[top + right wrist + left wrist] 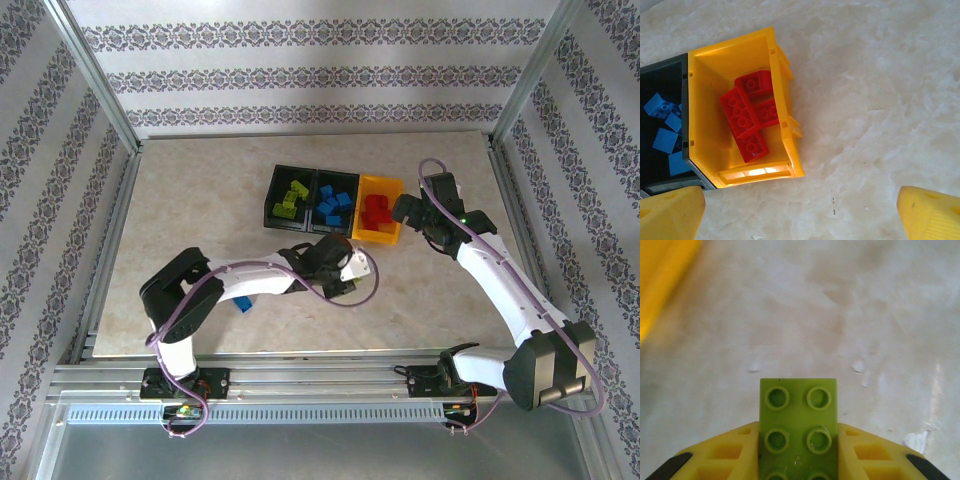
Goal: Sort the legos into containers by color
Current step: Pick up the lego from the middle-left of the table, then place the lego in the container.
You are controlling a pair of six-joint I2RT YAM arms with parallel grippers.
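A lime green lego (798, 420) sits studs-up between the yellow fingers (735, 447) of my left gripper (798, 440), which is shut on it just above the table. In the top view the left gripper (350, 275) is in front of the containers. The containers stand in a row: a black bin (275, 190) with green legos (293, 198), a black bin (320, 188) with blue legos (334, 204), and a yellow bin (392, 186) with red legos (751, 115). My right gripper (800, 215) is open and empty by the yellow bin's (782, 95) right side. One blue lego (243, 304) lies on the table under the left arm.
The beige table (200, 210) is fenced by a metal frame (95, 75) and patterned walls. The left forearm lies across the near middle of the table. Bare table lies to the right of the yellow bin (880, 100).
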